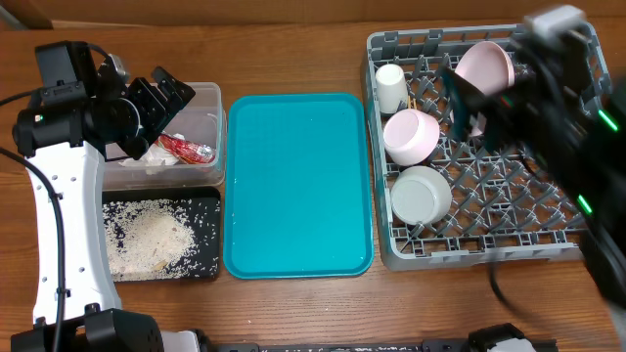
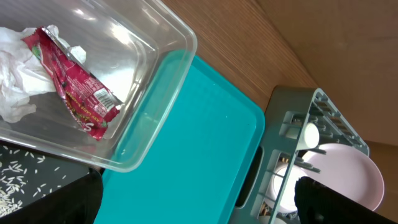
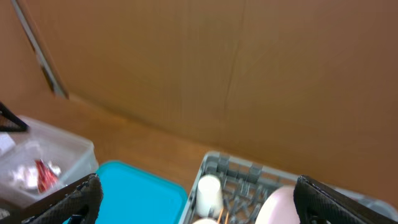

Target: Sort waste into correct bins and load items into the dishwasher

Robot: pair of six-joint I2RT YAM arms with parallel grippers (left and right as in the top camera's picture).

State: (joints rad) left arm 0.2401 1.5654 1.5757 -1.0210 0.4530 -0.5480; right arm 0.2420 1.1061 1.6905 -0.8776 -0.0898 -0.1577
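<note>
**Right pincer wide above the racked plate**

Nearest the overhead lens is your right arm, blurred, with its pincer (image 3: 198, 182) spread wide and holding nothing above the back of the dish rack (image 1: 391, 249). The pink plate (image 1: 486, 66) stands tilted on edge among the pegs, well below those fingers. Despite the blur, its rim can be seen to run front to back. This arm is far nearer to the plate than the other. I judge the next move to be a lift away, with both fingers already clear of that rim.

To the left of the plate, the white cup (image 1: 391, 86), a pink bowl (image 1: 411, 135) and a pale bowl (image 1: 421, 194) sit in the rack.

Your left pincer (image 1: 166, 98) hangs wide and empty over the clear tub (image 1: 217, 108), which holds the napkin (image 2: 15, 74) and the red wrapper (image 2: 74, 93). The rice (image 1: 147, 235) lies in the black tray (image 1: 210, 200). Between the bins and the rack, the teal tray (image 1: 298, 186) carries nothing.

The wooden worktop (image 1: 293, 54) gives free room around everything, and a cardboard wall (image 3: 186, 62) closes the back.
</note>
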